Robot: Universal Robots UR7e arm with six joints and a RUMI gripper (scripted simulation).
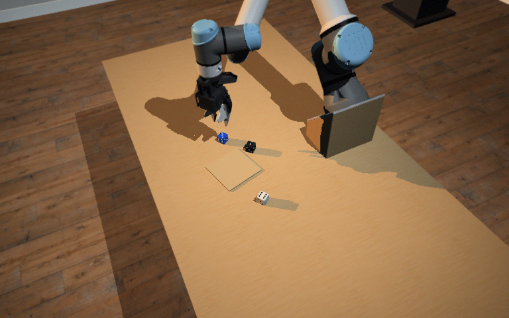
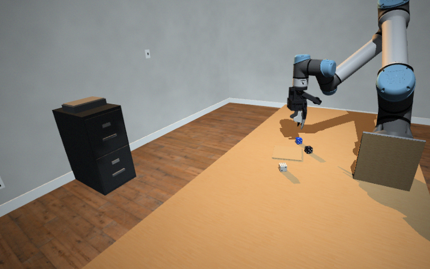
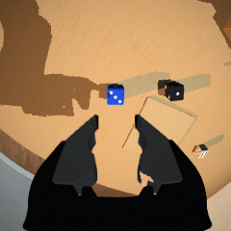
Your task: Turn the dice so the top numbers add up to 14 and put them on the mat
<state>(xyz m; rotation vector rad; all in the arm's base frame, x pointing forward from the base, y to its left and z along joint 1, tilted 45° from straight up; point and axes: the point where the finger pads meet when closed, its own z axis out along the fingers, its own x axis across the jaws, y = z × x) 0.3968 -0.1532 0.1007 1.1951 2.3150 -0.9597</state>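
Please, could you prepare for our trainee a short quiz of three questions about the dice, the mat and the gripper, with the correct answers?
1. True or false: the white die lies off the mat.

2. Fill in the blank: the die nearest to the blue die is the ____ one.

3. What is between the fingers of the gripper?
A) the blue die
B) the mat
C) nothing

Key: 1. true; 2. black; 3. C
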